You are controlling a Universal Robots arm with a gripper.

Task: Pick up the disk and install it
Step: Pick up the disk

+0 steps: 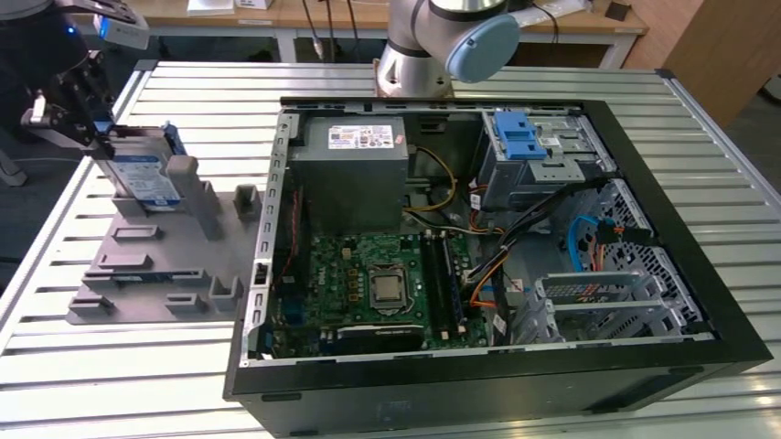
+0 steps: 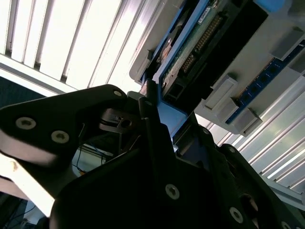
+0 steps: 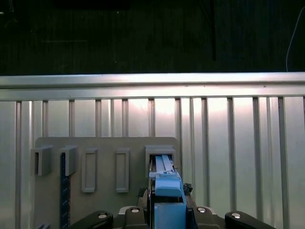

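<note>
The disk [image 1: 141, 178] stands on edge in a slot of the grey fixture plate [image 1: 146, 265], at the exterior view's left; its white-and-blue label and blue rails show. My black gripper [image 1: 101, 142] sits at the disk's upper far end, shut on its blue rail. In the second wrist view the disk's [image 2: 190, 43] green circuit-board side and connector lie just beyond the gripper [image 2: 174, 126], whose fingers [image 2: 148, 112] press the blue rail. The first wrist view has the blue rail of the disk [image 3: 167, 188] clamped in the gripper [image 3: 167, 212], above the fixture plate [image 3: 105, 148].
An open computer case [image 1: 488, 384] lies on the slatted metal table to the exterior view's right of the fixture. Inside it are a grey power supply [image 1: 354, 174], a motherboard [image 1: 379, 283] and a drive cage with a blue latch [image 1: 525, 137]. The arm's base [image 1: 427, 46] stands behind the case.
</note>
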